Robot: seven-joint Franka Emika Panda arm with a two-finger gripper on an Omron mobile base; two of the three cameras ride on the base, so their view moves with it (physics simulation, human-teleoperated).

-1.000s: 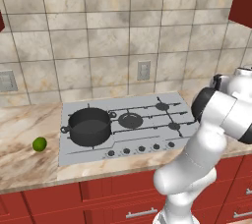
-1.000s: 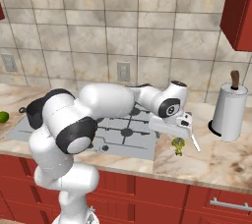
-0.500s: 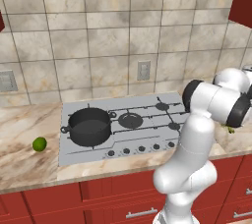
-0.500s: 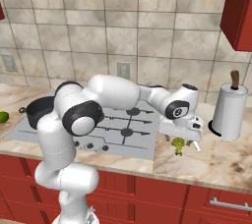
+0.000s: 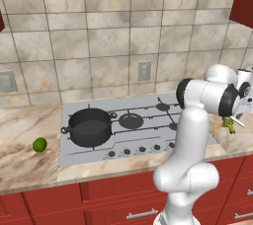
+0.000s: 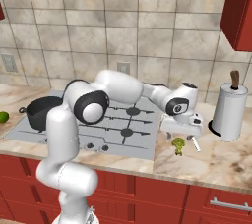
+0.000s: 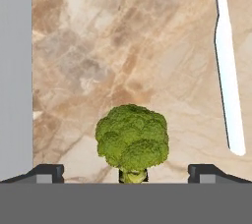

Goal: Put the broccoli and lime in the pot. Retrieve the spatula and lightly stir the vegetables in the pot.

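The gripper hangs just above the marble counter with its two dark fingertips spread wide, one at each side of the hand view and nothing clamped between them. The broccoli lies on its side in the gap between the tips, apart from both, its stem toward the front edge and its bumpy green head toward the back. In the right base view the gripper sits over the counter to the right of the stovetop, with the broccoli directly beneath it and nearer the front edge. In the left base view the broccoli peeks out beside the arm's wrist at the far right.

Just beside the broccoli lies a slim white utensil, probably the spatula, flat on the counter; in the right base view it is a short white bar to the right of the floret. Whether its blade is grey cannot be told.

Further right stands a paper towel holder with a brown knob. The pot rests on the left burner of the stovetop, well apart from the gripper. The lime lies on the counter left of the stovetop, near the pot but outside it.
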